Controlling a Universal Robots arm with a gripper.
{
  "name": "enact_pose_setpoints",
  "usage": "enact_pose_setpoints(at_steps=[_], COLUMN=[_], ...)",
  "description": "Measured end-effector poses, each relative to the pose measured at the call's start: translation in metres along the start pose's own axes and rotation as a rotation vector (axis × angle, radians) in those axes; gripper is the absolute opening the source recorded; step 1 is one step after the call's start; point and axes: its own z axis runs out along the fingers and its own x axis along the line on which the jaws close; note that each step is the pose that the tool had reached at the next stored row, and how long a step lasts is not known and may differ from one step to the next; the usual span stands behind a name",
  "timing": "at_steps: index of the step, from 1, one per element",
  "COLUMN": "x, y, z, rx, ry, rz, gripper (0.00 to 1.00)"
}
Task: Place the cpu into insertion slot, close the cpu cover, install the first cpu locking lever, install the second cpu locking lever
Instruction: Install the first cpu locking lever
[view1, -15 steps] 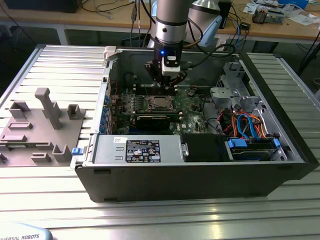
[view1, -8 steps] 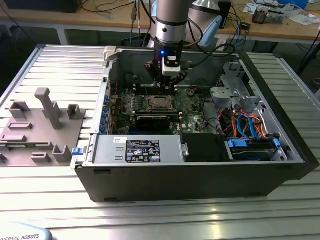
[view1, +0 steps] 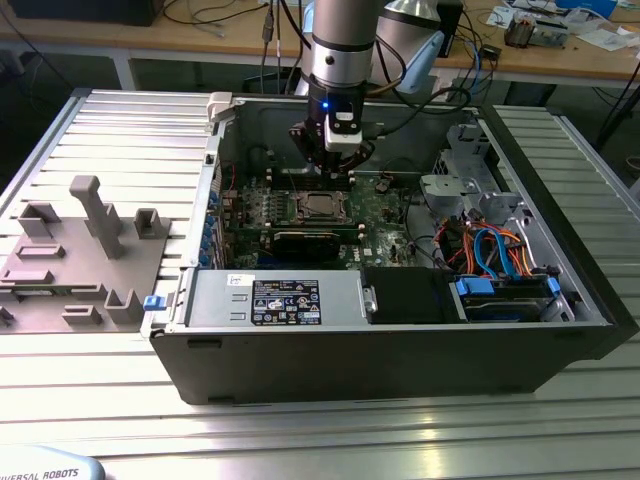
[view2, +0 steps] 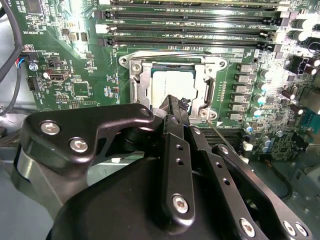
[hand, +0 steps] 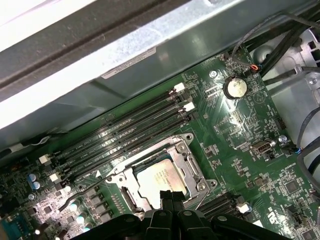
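The cpu (view2: 172, 86) sits in the insertion slot (view1: 318, 206), with the cpu cover (view2: 136, 82) lying flat around it. The jaws, clenched together and empty, hang just over the slot's edge. Memory slots (view2: 190, 25) run along the slot's opposite side.

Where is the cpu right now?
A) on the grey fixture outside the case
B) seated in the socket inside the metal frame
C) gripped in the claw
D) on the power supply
B: in both wrist views the cpu sits flat on the board, with the cpu cover framing it.
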Motion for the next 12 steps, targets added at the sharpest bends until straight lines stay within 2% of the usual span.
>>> enact_pose_setpoints(at_steps=[12], x=[0.0], y=[0.0], z=[0.0], rx=[-0.0003], ry=[-0.0008], rz=[-0.018], gripper=[0.11])
